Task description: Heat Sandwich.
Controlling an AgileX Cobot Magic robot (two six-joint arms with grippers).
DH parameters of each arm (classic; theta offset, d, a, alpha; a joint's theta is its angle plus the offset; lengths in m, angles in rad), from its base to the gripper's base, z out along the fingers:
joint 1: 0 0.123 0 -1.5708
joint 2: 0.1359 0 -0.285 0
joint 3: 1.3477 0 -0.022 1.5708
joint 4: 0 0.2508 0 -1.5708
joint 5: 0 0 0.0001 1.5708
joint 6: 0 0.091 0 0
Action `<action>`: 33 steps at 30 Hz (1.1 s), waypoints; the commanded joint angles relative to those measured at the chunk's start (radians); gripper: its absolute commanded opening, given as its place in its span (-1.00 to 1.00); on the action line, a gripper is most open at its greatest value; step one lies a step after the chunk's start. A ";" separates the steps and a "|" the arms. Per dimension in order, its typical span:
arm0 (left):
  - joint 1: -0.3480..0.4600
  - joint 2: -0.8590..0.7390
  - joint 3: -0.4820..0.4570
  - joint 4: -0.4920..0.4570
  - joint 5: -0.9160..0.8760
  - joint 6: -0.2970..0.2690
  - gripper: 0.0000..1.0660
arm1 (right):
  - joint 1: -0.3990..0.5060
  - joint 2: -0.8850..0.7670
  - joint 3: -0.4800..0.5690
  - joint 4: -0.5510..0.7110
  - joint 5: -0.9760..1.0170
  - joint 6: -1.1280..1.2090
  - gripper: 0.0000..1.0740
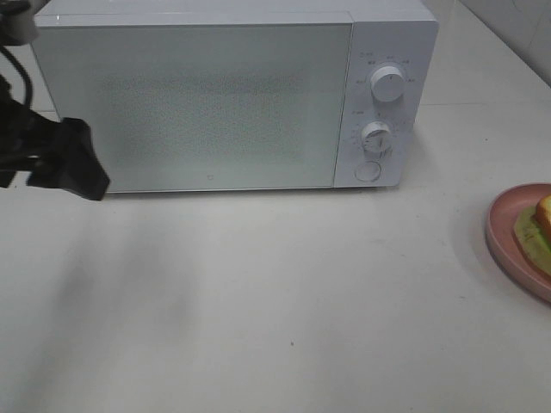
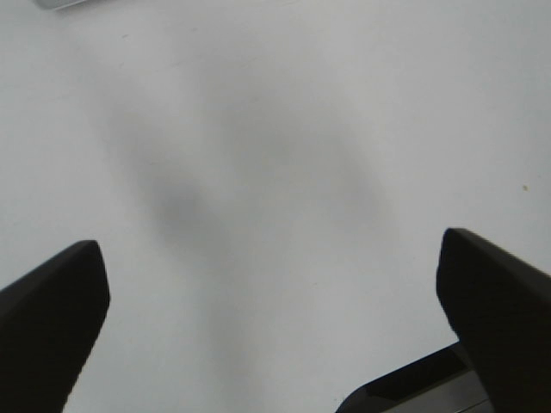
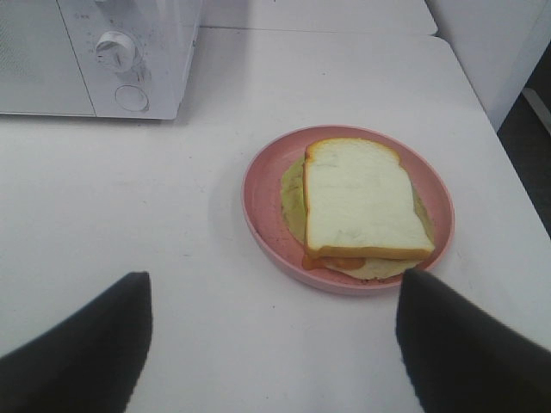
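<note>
left gripper (image 2: 271,323): jaws spread, empty, above bare table (image 1: 284,301)
right gripper (image 3: 274,344): jaws spread, empty, sandwich (image 3: 362,206) at 12 o'clock
count: one sandwich, one pink plate (image 3: 263,215), one microwave (image 1: 224,95)

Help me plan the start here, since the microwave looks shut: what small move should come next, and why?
Probably bring the left gripper, open and empty above the bare table, toward the microwave door to open it. The door is closed, and the sandwich sits on its pink plate with the open right gripper short of it.
</note>
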 commanded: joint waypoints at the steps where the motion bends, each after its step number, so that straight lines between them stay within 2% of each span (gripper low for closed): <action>1: 0.082 -0.048 0.000 0.006 0.069 0.008 0.86 | -0.005 -0.030 0.001 -0.001 -0.008 -0.003 0.40; 2: 0.082 -0.048 0.000 0.006 0.069 0.008 0.86 | -0.005 -0.030 0.001 -0.001 -0.008 -0.003 0.40; 5: 0.181 -0.089 0.000 0.032 0.132 0.008 0.86 | -0.005 -0.030 0.001 -0.001 -0.008 -0.003 0.40; 6: 0.181 -0.089 0.000 0.032 0.132 0.008 0.86 | -0.005 -0.030 0.001 -0.001 -0.008 -0.003 0.40; 9: 0.262 -0.135 0.001 0.046 0.199 0.007 0.86 | -0.005 -0.030 0.001 -0.001 -0.008 -0.003 0.40; 14: 0.323 -0.214 0.008 0.046 0.243 0.003 0.86 | -0.005 -0.030 0.001 -0.001 -0.008 -0.003 0.40; 21: 0.329 -0.340 0.091 0.056 0.245 0.003 0.86 | -0.005 -0.030 0.001 -0.001 -0.008 -0.003 0.40; 33: 0.329 -0.662 0.334 0.072 0.242 0.008 0.86 | -0.005 -0.030 0.001 -0.001 -0.008 -0.003 0.40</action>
